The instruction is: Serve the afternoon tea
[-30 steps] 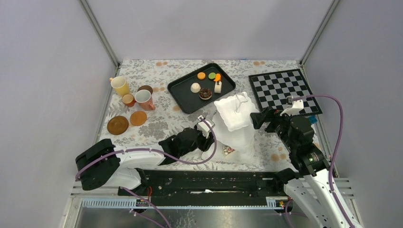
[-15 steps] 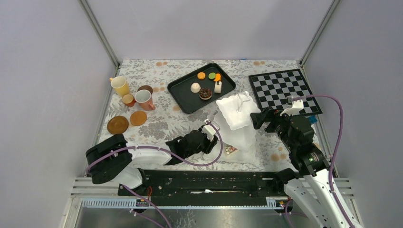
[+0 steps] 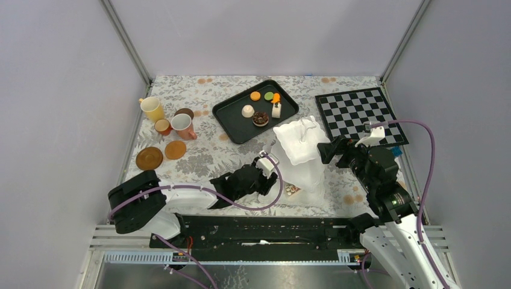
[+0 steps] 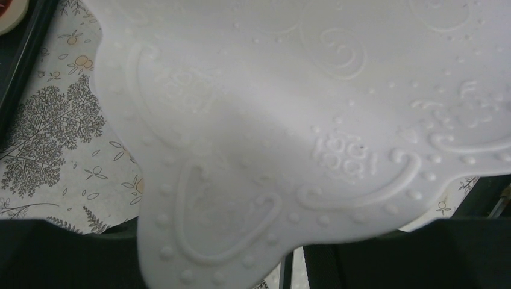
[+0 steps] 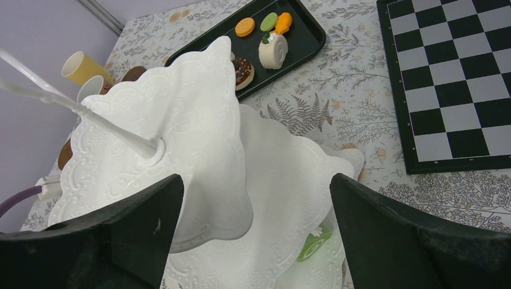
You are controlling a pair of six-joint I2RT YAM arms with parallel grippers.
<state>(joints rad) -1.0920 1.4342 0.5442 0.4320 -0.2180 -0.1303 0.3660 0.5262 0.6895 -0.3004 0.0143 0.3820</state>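
The white three-tier stand (image 3: 299, 150) stands near the table's front centre. A green-swirl cake (image 5: 314, 244) lies on its bottom tier. My left gripper (image 3: 267, 170) is low at the stand's left side. In the left wrist view a wavy lobe of a tier (image 4: 271, 120) fills the frame between the fingers, and a strip of cloth shows on the left side. My right gripper (image 3: 325, 150) hangs open just right of the stand (image 5: 181, 132), holding nothing. Several cakes and macarons (image 3: 260, 118) lie in the black tray (image 3: 229, 114).
Several cups, among them a yellow cup (image 3: 152, 108) and a white cup (image 3: 181, 125), stand at the far left, with two brown saucers (image 3: 149, 158) in front of them. A chessboard (image 3: 358, 114) lies at the back right. Cage walls enclose the table.
My left arm has moved only slightly. The stand's top tier has shifted slightly right. The right arm has not moved.
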